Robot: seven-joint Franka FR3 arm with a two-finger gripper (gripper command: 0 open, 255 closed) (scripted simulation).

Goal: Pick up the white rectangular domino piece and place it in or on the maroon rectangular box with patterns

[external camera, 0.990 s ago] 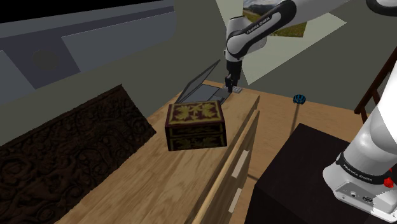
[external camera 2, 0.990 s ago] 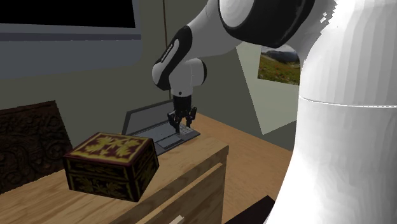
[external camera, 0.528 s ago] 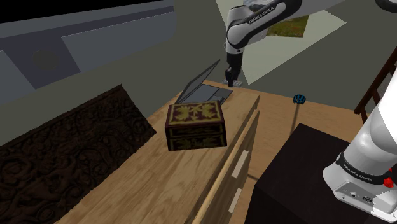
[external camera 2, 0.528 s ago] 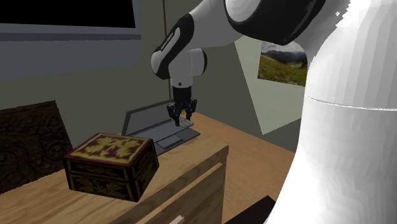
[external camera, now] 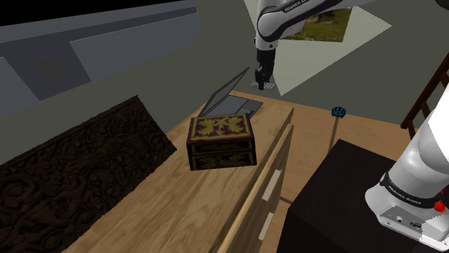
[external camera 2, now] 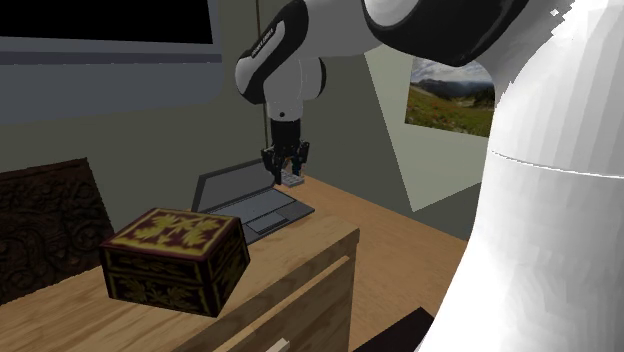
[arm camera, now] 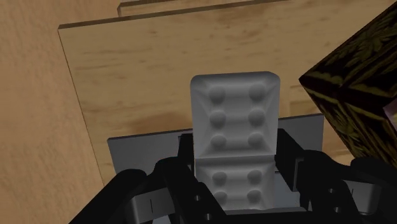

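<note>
The gripper (external camera: 263,77) has been raised higher, with the pale grey domino (arm camera: 234,127) clamped between its fingers, its long axis running out past the fingertips. Both are held well above the patterned maroon box (external camera: 221,140), on its laptop (external camera: 230,106) side.

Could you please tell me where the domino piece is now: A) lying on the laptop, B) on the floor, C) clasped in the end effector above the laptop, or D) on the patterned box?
C: the end effector clasps the grey domino, with the laptop clear below it.
</note>
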